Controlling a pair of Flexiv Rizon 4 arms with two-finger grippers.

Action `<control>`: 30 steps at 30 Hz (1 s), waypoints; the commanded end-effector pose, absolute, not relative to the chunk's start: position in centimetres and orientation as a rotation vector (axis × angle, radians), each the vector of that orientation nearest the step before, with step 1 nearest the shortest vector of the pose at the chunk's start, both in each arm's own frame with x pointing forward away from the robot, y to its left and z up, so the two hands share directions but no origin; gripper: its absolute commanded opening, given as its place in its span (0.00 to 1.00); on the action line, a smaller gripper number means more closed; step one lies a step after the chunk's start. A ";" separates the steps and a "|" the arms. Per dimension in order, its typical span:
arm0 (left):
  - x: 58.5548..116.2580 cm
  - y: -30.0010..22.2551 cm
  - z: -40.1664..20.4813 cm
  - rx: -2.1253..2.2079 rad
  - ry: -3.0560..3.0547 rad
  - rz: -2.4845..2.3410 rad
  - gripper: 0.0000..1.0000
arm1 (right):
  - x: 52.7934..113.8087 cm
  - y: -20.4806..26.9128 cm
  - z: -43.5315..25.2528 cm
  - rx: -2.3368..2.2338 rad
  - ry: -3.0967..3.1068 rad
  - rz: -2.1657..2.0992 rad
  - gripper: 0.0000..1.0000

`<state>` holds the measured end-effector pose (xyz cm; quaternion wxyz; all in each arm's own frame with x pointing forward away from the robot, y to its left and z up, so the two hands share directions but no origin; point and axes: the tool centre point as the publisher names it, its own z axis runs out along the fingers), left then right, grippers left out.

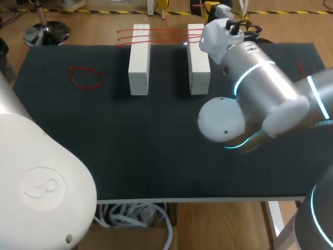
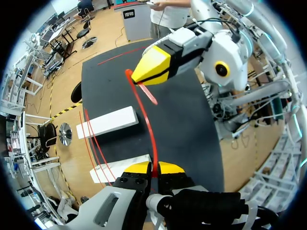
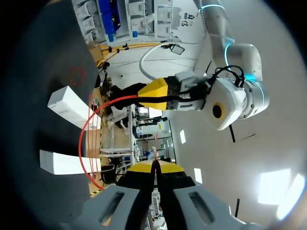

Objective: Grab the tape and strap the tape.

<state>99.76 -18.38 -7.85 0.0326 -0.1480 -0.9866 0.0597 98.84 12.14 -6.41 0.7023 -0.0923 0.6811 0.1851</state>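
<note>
Left gripper [image 2: 154, 168] is clamped right down, yellow tips pinched together on one end of the red tape [image 2: 149, 120]. The right gripper [image 3: 154, 166] is squeezed just as tight on the other end, with a short red tail showing ahead of its tips. The left gripper points down and the right one sideways, and the tape bows in one long curve between them, lifted off the surface and touching nothing else. Below it all is the dark bench [image 1: 156, 151]. From the head view the right arm comes in over the right edge and covers much of the right half, its wrist out near the far edge. Yellow gripper tips and a bit of the held tape show at the top edge of that view. Near the far edge stand the left white block [image 1: 139, 60] and the right white block [image 1: 198, 62], side by side with a gap between them. Straight red strips [image 1: 156, 34] lie across the far ends of both blocks, bridging the gap. Off towards the far left corner, well apart from the blocks, a red loop [image 1: 86, 78] lies flat on the bench.
</note>
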 end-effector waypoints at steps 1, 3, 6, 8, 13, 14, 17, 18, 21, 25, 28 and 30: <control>99.7 -18.4 -7.8 -0.457 -3.037 0.179 0.00 | 98.9 13.1 -6.9 0.129 1.547 0.053 0.00; 99.7 -18.4 -7.8 -0.457 -3.037 0.179 0.00 | 99.1 13.0 -6.8 0.144 1.531 0.020 0.00; 99.7 -18.4 -7.8 -0.457 -3.037 0.179 0.00 | 99.5 12.7 -6.6 0.174 1.513 -0.020 0.00; 99.7 -18.4 -7.8 -0.457 -3.037 0.179 0.00 | 99.6 12.9 -6.5 0.175 1.507 -0.028 0.00; 99.7 -18.4 -7.8 -0.457 -3.037 0.179 0.00 | 99.8 13.9 -6.3 0.175 1.494 -0.040 0.00; 99.7 -18.4 -7.8 -0.457 -3.037 0.179 0.00 | 99.9 14.1 -6.3 0.171 1.493 -0.041 0.00; 99.7 -18.4 -7.8 -0.457 -3.037 0.179 0.00 | 100.0 14.9 -6.2 0.164 1.489 -0.036 0.00; 99.7 -18.4 -7.8 -0.457 -3.037 0.179 0.00 | 99.9 15.1 -6.1 0.160 1.485 -0.033 0.00; 99.7 -18.4 -7.8 -0.457 -3.037 0.179 0.00 | 99.9 15.8 -5.9 0.142 1.476 -0.034 0.00; 99.7 -18.4 -7.8 -0.457 -3.037 0.179 0.00 | 99.9 16.1 -5.8 0.133 1.471 -0.034 0.00; 99.7 -18.4 -7.8 -0.457 -3.037 0.179 0.00 | 99.8 16.2 -5.9 0.124 1.473 -0.036 0.00; 99.7 -18.4 -7.8 -0.457 -3.037 0.179 0.00 | 99.7 16.4 -6.0 0.117 1.477 -0.032 0.00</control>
